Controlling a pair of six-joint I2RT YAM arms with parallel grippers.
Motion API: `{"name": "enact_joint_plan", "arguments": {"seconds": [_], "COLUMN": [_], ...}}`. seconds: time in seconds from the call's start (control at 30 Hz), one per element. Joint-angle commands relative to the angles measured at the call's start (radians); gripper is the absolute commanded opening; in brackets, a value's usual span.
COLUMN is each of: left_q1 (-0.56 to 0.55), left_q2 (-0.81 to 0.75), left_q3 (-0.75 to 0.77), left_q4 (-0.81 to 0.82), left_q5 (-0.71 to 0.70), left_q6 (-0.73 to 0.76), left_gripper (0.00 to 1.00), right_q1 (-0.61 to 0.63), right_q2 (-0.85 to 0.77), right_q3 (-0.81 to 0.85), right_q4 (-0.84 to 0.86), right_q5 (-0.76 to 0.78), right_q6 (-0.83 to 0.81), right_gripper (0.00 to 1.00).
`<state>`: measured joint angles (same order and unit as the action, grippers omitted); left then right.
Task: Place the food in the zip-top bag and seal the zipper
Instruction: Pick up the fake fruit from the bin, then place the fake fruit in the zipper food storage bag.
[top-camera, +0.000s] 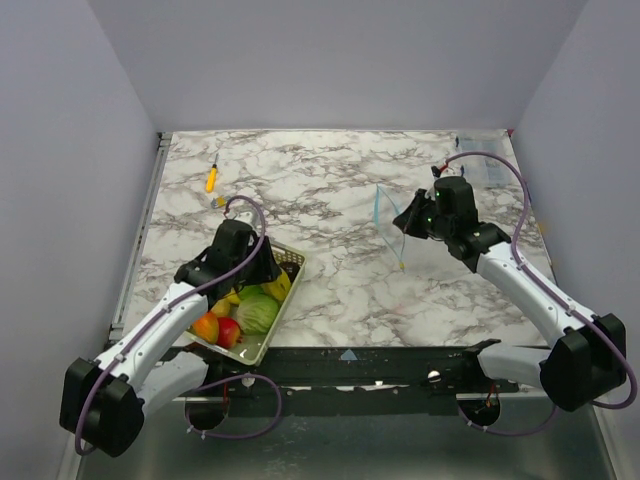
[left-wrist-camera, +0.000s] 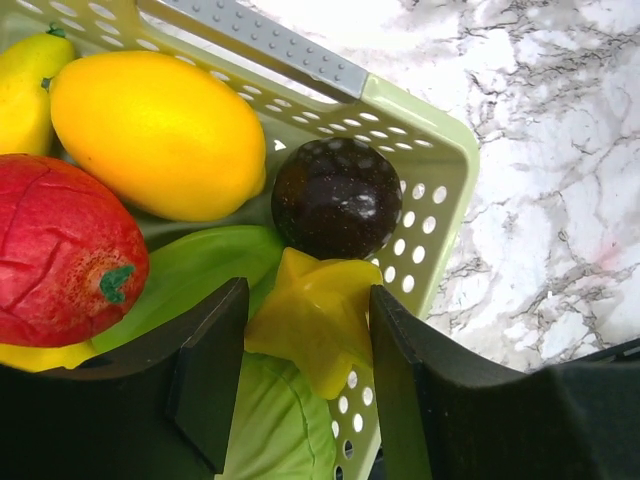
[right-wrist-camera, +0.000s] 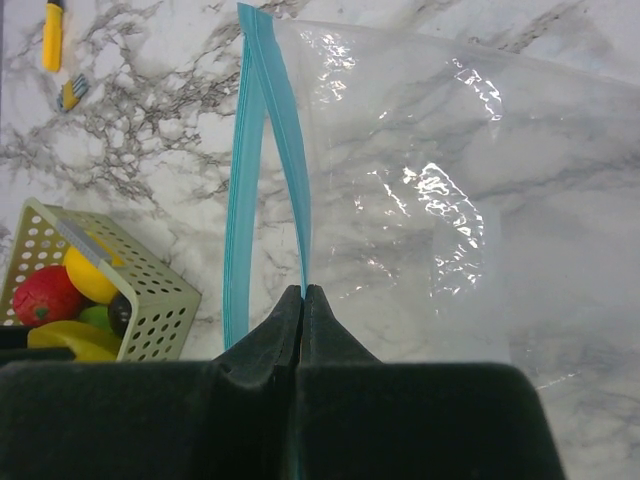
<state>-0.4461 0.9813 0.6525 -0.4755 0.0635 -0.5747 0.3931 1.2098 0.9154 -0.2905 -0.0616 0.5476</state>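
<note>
Step in hand is the first pick, nothing bagged that I can see: left tool (left-wrist-camera: 308, 345) sits down in the pale green perforated plastic basket (left-wrist-camera: 425, 150), fingers closed either side of the glossy yellow star-shaped toy fruit (left-wrist-camera: 318, 325), clamped on it. Meanwhile right tool (right-wrist-camera: 303, 298) is pinched tight on one lip of the thin light-blue zipper strip (right-wrist-camera: 292, 170) of the clear floppy plastic bag (right-wrist-camera: 430, 200), holding it up; the other lip hangs apart, so the mouth gapes. The bag drapes onto the marble-pattern bench (top-camera: 330, 180), well apart from the basket. Other food in the basket: dark purple ball (left-wrist-camera: 337, 197) touching the star, yellow-orange oval fruit (left-wrist-camera: 160, 135), red fruit (left-wrist-camera: 60, 250), green leafy piece (left-wrist-camera: 195, 275). Next, my call: keep hold of the star, lift clear of the rim, carry it across; the gap between lips looks narrow, so the approach must line up with it. Left wrist gives the finger-to-star fit, which top view hides under the arm. Right wrist shows the pinch and split lips; top view shows only a thin blue line. Top view best shows the span between basket and bag.
</note>
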Motion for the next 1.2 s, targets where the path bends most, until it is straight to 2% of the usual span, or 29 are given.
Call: {"name": "enact_joint_plan", "arguments": {"seconds": [0.0, 0.13, 0.3, 0.5, 0.57, 0.67, 0.77, 1.0, 1.17], "left_q1": [0.001, 0.001, 0.001, 0.000, -0.003, -0.021, -0.047, -0.091, -0.098], "left_q2": [-0.073, -0.117, -0.107, -0.019, 0.026, 0.097, 0.174, 0.319, 0.419], "left_q3": [0.075, 0.141, 0.181, 0.217, 0.245, 0.287, 0.337, 0.392, 0.460], "left_q4": [-0.033, -0.043, 0.059, 0.370, 0.484, 0.662, 0.760, 0.863, 0.849], "left_q5": [0.043, 0.106, 0.328, 0.610, 0.650, 0.664, 0.651, 0.588, 0.581], "left_q6": [0.044, 0.050, -0.015, -0.237, -0.331, -0.423, -0.475, -0.507, -0.471], "left_gripper": [0.31, 0.31, 0.31, 0.31, 0.30, 0.28, 0.27, 0.26, 0.25], "right_q1": [0.013, 0.024, 0.040, 0.049, 0.053, 0.061, 0.061, 0.063, 0.064], "right_q2": [-0.027, -0.038, -0.039, -0.042, -0.047, -0.062, -0.081, -0.159, -0.153], "right_q3": [-0.013, -0.030, -0.019, -0.014, -0.013, -0.024, -0.020, -0.042, -0.020], "right_q4": [-0.018, 0.000, 0.004, 0.042, 0.054, 0.073, 0.082, 0.096, 0.104], "right_q5": [-0.025, -0.054, -0.069, -0.136, -0.149, -0.155, -0.178, -0.179, -0.210], "right_q6": [0.078, 0.120, 0.132, 0.154, 0.157, 0.163, 0.165, 0.191, 0.207], "right_gripper": [0.00, 0.01, 0.01, 0.01, 0.01, 0.01, 0.01, 0.01, 0.01]}}
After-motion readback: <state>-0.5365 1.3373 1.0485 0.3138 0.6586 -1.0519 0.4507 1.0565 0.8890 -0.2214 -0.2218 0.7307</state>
